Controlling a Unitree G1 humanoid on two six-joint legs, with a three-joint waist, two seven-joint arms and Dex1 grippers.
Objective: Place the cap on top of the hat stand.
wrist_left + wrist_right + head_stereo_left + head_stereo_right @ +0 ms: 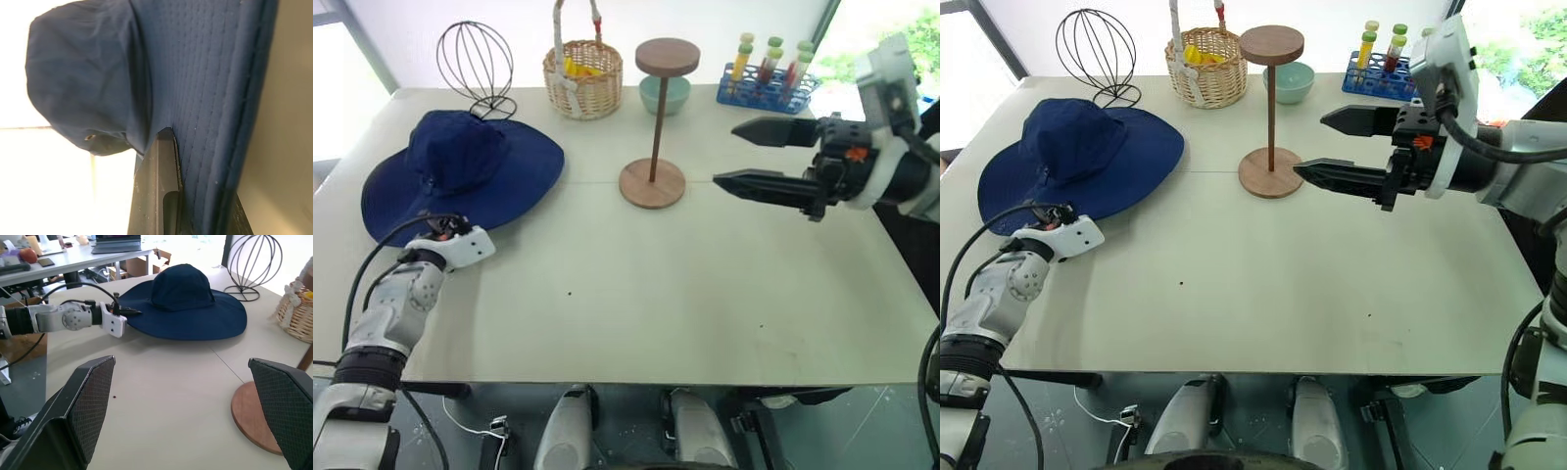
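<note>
Left pincer [128, 311] clamps the cap's [460, 166] near brim edge; right pincer [732, 155] open beside hat stand [654, 122].

Left tool [131, 311] clamped; right tool [736, 154] agape.

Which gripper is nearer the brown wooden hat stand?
Right. The right gripper hangs open just beside the hat stand, not touching. The left gripper is across the table, shut on the navy fabric sun hat's brim.

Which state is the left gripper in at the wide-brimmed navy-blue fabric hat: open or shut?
Shut. The left gripper is closed on the navy-blue fabric hat's brim edge; the left wrist view shows brim fabric pinched between its black fingers.
</note>
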